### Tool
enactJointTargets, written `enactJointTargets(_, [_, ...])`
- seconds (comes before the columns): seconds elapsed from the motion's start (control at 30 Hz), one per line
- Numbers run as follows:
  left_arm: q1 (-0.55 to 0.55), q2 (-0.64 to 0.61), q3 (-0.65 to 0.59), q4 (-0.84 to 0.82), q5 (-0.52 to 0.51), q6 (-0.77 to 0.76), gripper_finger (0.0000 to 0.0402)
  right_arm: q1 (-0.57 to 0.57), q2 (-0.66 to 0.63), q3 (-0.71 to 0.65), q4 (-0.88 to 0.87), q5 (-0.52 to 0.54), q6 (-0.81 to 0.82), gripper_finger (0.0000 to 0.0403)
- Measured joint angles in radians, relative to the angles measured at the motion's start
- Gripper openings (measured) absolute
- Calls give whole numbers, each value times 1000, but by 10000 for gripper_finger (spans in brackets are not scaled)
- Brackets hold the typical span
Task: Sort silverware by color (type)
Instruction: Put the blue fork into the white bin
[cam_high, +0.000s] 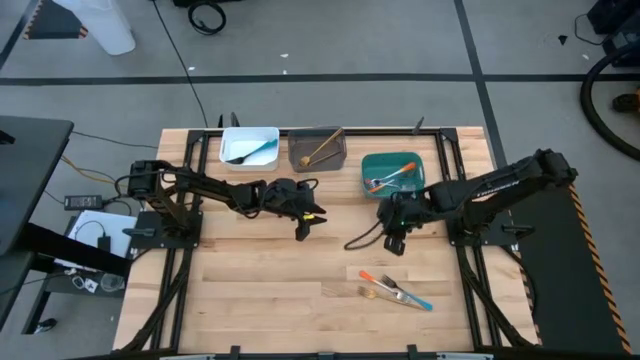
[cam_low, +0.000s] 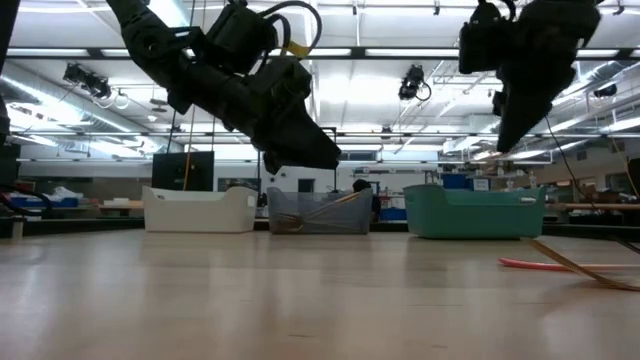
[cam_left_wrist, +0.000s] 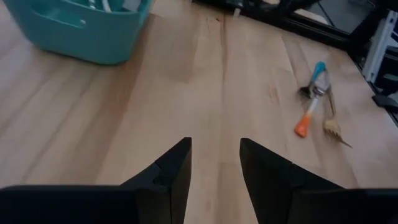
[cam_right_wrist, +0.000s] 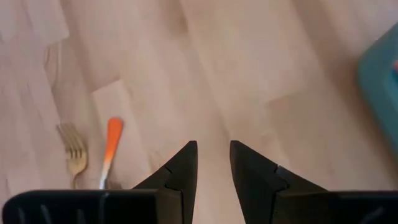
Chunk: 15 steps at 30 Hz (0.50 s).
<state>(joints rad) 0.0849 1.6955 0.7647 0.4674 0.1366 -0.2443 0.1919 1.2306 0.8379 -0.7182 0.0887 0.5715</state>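
Observation:
Three small forks lie in a loose pile (cam_high: 395, 290) on the near right of the table: one orange-handled (cam_right_wrist: 112, 146), one blue-handled (cam_left_wrist: 318, 70), one golden-tan (cam_right_wrist: 73, 152). Others lie in the white bin (cam_high: 250, 147), grey bin (cam_high: 318, 148) and teal bin (cam_high: 390, 172) along the far edge. My left gripper (cam_high: 303, 228) hangs open above mid-table, its fingers (cam_left_wrist: 214, 168) holding nothing. My right gripper (cam_high: 393, 242) is open too (cam_right_wrist: 213, 165), above the table just beyond the pile and in front of the teal bin.
A black cable (cam_high: 362, 240) loops in the air by my right gripper. Bare wood stretches between the two grippers and toward the near left. In the low view the bins (cam_low: 320, 212) stand in a row at the far side, with the pile (cam_low: 560, 265) at the right.

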Motion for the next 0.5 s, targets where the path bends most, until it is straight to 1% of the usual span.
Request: enactJointTargets(0.5, [-68, 0, 0, -29, 1, 2, 144, 264, 162, 0, 11, 4, 373, 101])
